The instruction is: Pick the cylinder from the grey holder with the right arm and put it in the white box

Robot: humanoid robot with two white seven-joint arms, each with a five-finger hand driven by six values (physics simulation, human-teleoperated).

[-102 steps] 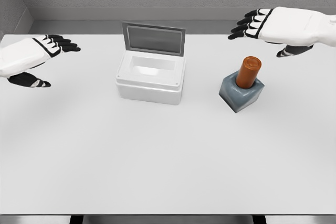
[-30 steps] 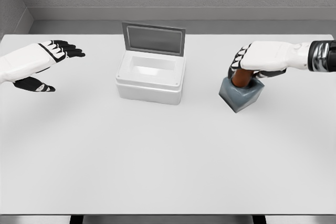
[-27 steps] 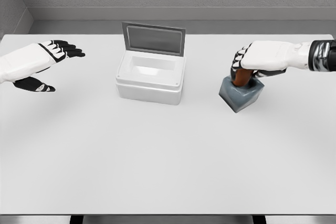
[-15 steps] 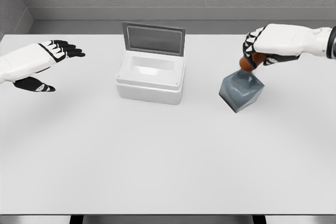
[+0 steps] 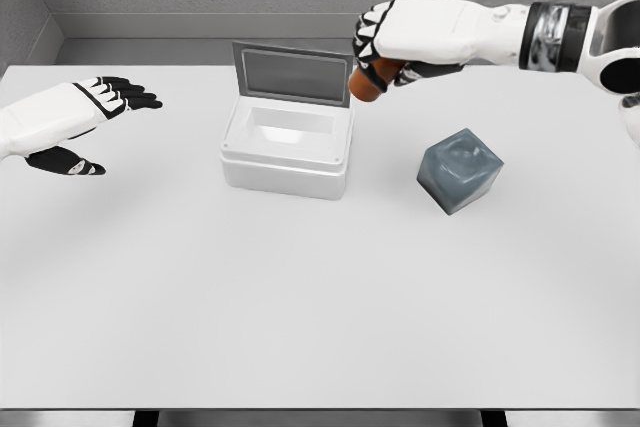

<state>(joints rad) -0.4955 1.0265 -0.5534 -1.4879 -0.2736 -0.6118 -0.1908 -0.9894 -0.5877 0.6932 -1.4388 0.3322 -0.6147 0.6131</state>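
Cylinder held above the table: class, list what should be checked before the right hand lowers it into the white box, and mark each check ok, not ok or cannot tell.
1. Right hand fingers closed around the orange cylinder: ok.
2. Cylinder clear of the grey holder: ok, the holder stands empty.
3. White box lid raised, cavity open: ok.
4. Cylinder directly over the cavity: not ok, it hangs by the lid's right edge.
5. Left hand clear of the box: ok, at the table's left.
6. Height above the box rim: cannot tell.

No legible text or markings anywhere.
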